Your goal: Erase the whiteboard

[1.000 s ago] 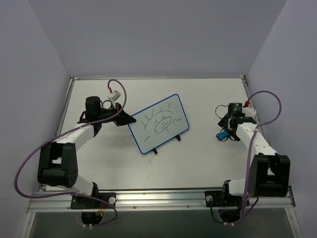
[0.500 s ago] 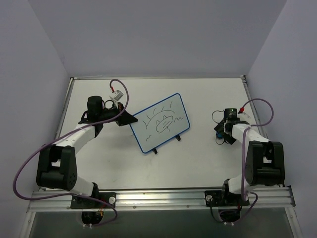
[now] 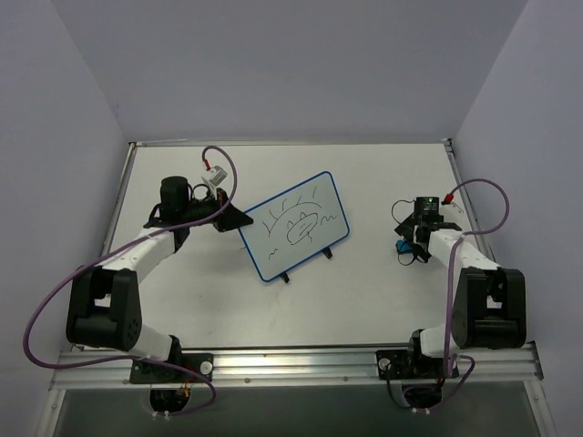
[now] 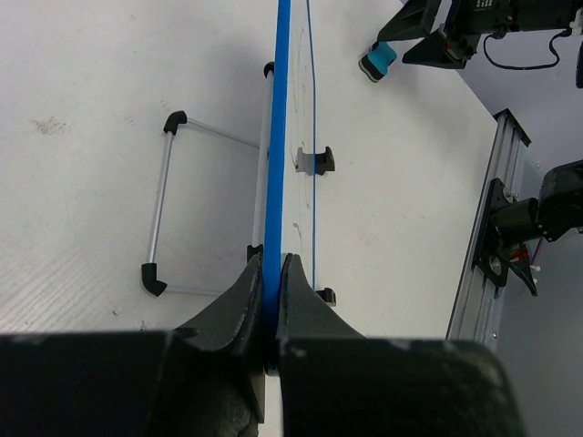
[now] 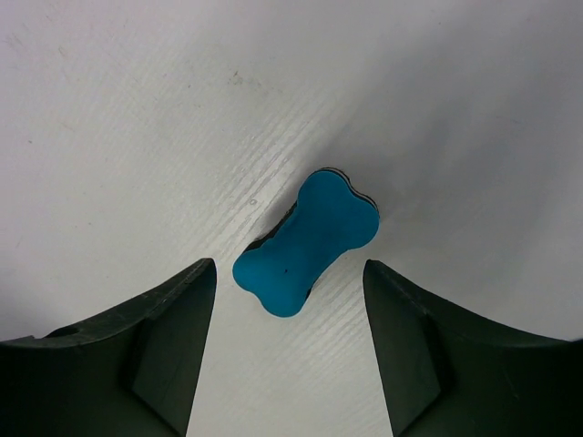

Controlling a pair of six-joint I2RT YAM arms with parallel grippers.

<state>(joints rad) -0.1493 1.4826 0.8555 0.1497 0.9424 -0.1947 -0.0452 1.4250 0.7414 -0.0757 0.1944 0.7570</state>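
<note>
The whiteboard (image 3: 293,224), blue-framed with black doodles, stands tilted at the table's middle on two black feet. My left gripper (image 3: 234,220) is shut on its left edge; in the left wrist view the blue frame (image 4: 278,137) runs edge-on out of the closed jaws of the left gripper (image 4: 271,273). The small blue bone-shaped eraser (image 5: 306,242) lies flat on the table. My right gripper (image 5: 290,273) is open, pointing down just above it, its fingers on either side and apart from it. The eraser also shows in the top view (image 3: 402,247), beside the right gripper (image 3: 412,246).
The board's wire stand (image 4: 168,205) lies behind the board on the table. The aluminium rail (image 3: 291,362) runs along the near edge with both arm bases. Purple walls close in the left, right and back. Cables loop above both wrists.
The right gripper has swung round and now points down over the blue eraser, slightly nearer the board. The left arm and the whiteboard have barely moved.
</note>
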